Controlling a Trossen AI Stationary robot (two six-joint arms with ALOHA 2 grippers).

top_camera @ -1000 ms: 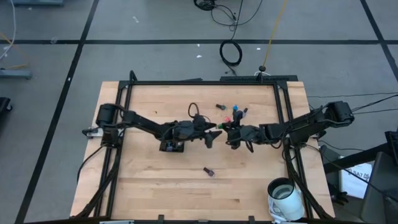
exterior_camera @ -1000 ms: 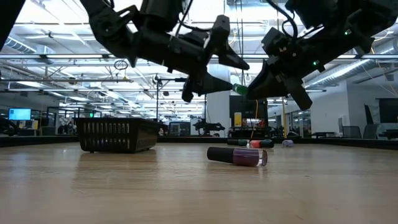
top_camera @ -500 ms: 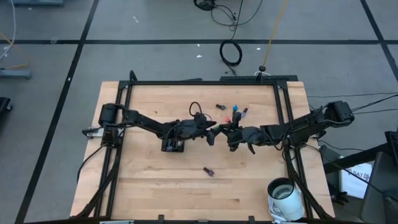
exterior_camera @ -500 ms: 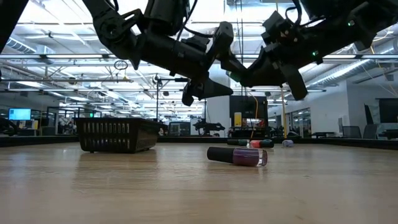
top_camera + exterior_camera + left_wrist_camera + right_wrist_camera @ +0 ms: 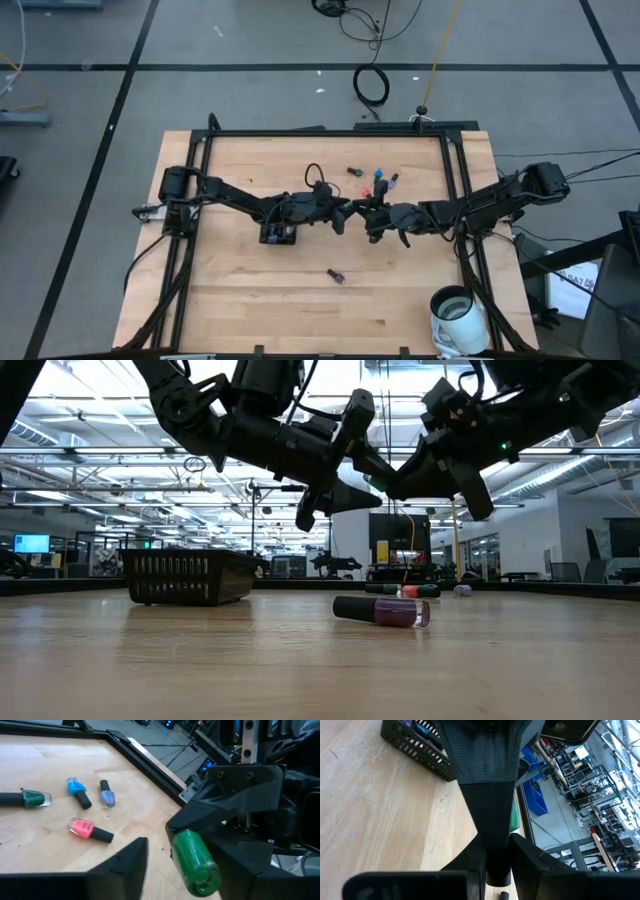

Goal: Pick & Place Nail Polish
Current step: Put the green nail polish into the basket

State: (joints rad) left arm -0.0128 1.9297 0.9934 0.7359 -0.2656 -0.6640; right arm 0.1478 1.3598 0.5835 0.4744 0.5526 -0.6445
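A green nail polish bottle with a black cap hangs over the table's middle, where both arms meet. My right gripper is shut on its cap. My left gripper is open, its fingers standing on either side of the green body. In the left wrist view bare wood shows between one left finger and the bottle. A purple bottle lies on its side nearer the front edge. Several more bottles lie toward the far edge. My right gripper pinches the bottle's black cap between its two fingers. It comes nearly level from the table's right. The green body sticks out toward the left arm, lifted clear of the table. My left gripper: I cannot tell whether its hidden finger touches the bottle.
A black slotted basket stands under the left arm, left of centre. A white cup sits at the front right corner. A black frame borders the wooden top.
My right gripper has tipped up a little, raising the green bottle in between my left gripper's fingers. My left gripper has stayed in place and its fingers have drawn closer together around the bottle.
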